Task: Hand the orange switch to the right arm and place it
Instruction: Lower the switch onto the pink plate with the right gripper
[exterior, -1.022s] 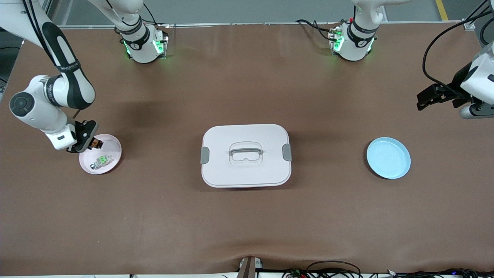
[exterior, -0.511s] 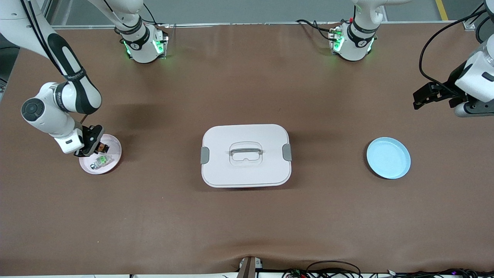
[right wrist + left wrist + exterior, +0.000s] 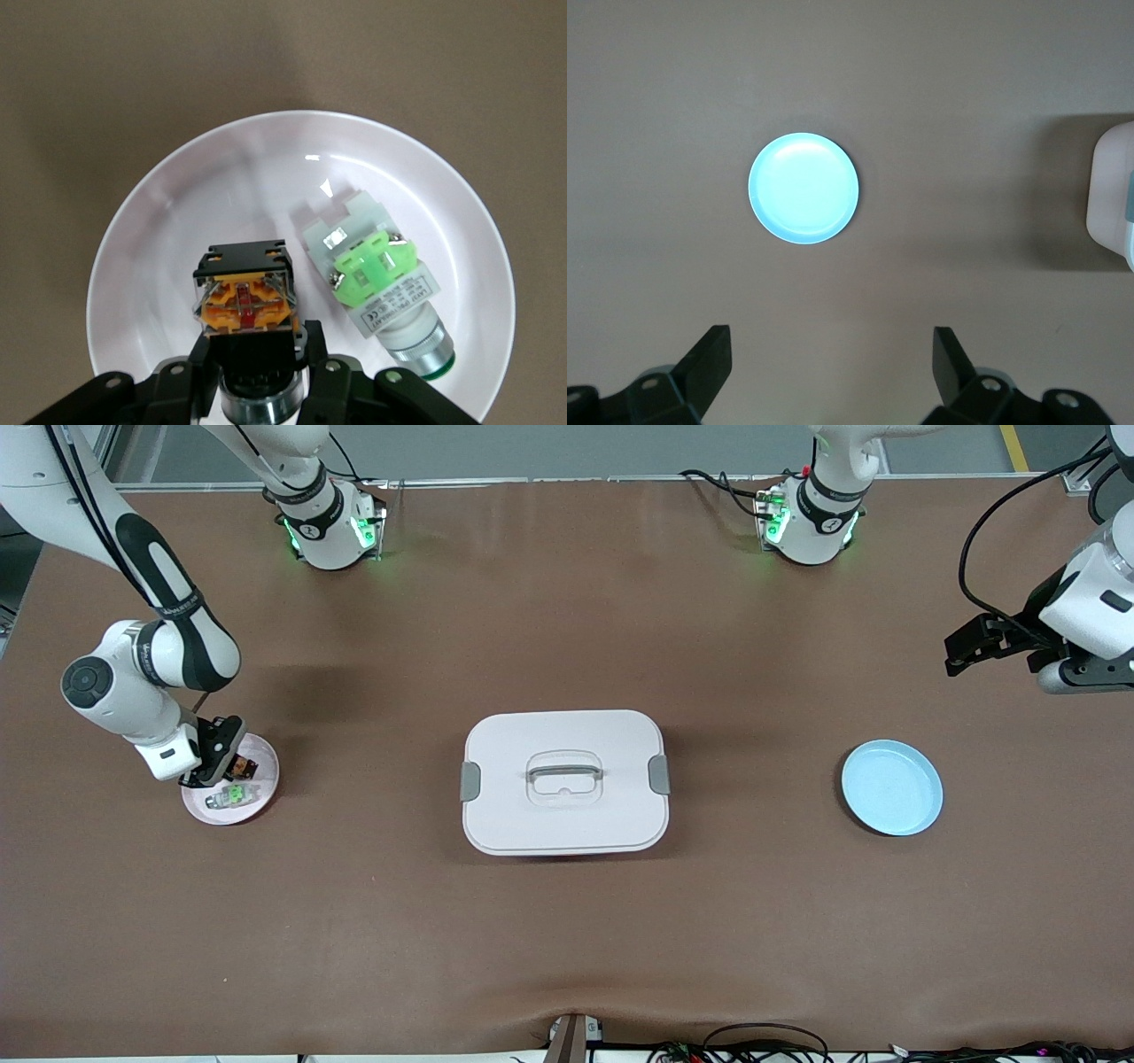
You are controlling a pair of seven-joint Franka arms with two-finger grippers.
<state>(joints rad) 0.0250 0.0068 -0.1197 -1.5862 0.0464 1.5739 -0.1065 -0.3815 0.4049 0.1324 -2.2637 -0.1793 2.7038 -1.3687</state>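
The orange switch [image 3: 244, 297], a black block with an orange middle, sits between the fingers of my right gripper [image 3: 252, 347], which is shut on it. In the front view the right gripper [image 3: 215, 758] holds the switch [image 3: 241, 766] low over the pink plate [image 3: 260, 804] at the right arm's end of the table. I cannot tell whether the switch touches the plate [image 3: 177, 221]. My left gripper [image 3: 961, 646] is open and empty, up over the table at the left arm's end; in its wrist view [image 3: 833, 354] nothing lies between the fingers.
A clear-and-green part [image 3: 229, 797] lies in the pink plate beside the switch, also seen in the right wrist view [image 3: 376, 283]. A white lidded box [image 3: 564, 781] stands mid-table. A blue plate [image 3: 891, 787] lies toward the left arm's end, also in the left wrist view [image 3: 803, 188].
My right gripper has come down with the orange switch toward the pink plate. My left gripper has shifted slightly.
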